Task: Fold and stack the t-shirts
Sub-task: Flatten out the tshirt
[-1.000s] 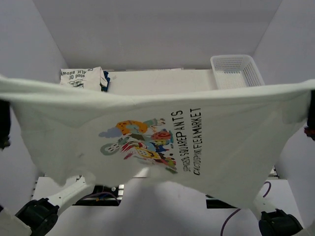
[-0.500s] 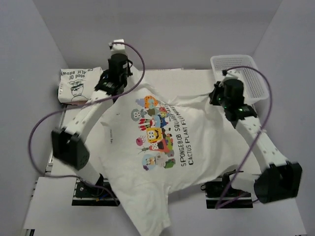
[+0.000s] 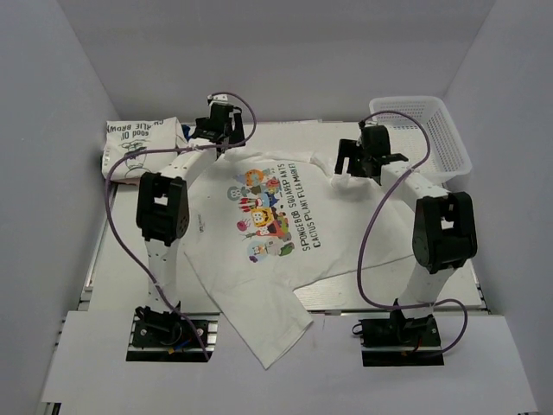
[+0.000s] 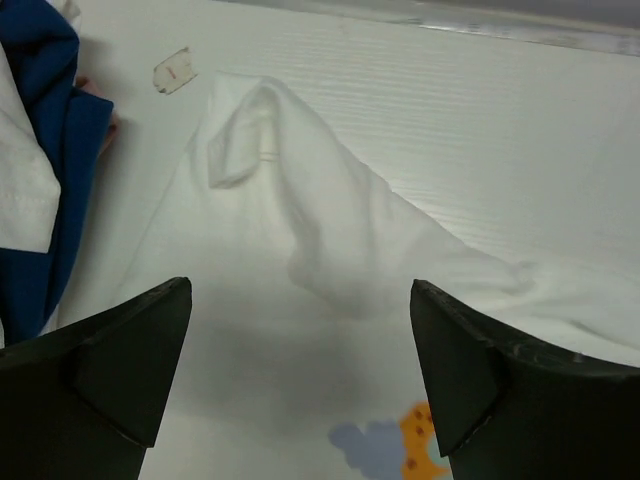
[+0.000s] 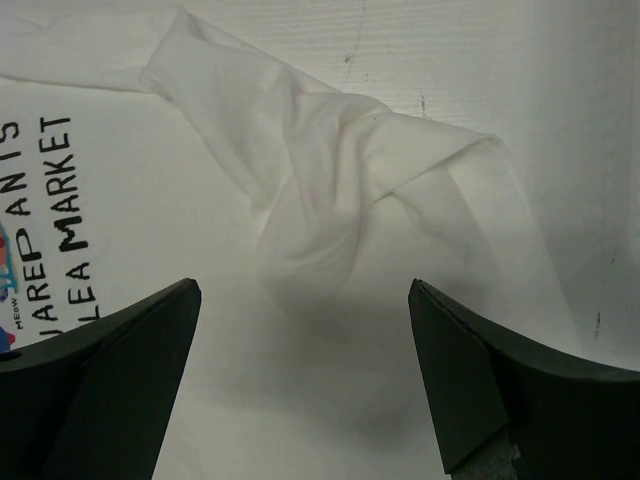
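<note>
- The white desk [image 3: 108, 251] carries everything, with both arms reaching out to its far edge.
- The white cotton t-shirt with the colourful cartoon print and dark text [image 3: 268, 216] lies spread print-up over the middle of the desk. Its collar is toward the left and its hem toward the right, and a sleeve hangs over the near edge. Its long axis runs left to right.
- The white mesh basket [image 3: 423, 130] sits at the far right corner, well apart from the shirt body.
- The folded white t-shirt with the black line drawing [image 3: 138, 147] rests at the far left corner. A piece of dark blue fabric [image 4: 50, 150] lies against it.
- The left end effector [image 4: 300, 290] hovers with its jaws wide apart, grasping nothing. It is at the far edge, just over the left shoulder of the printed shirt.
- The right end effector [image 5: 303, 287] is likewise spread and empty, above the far side of the shirt near its hem.
- The crumpled left sleeve [image 4: 260, 130] lies just ahead of the left jaws, and the bunched far edge of the shirt near its hem just ahead of the right jaws. The left arm is therefore nearest a sleeve and the right arm nearest the hem end, and straightening or folding these inward looks like the next step.
</note>
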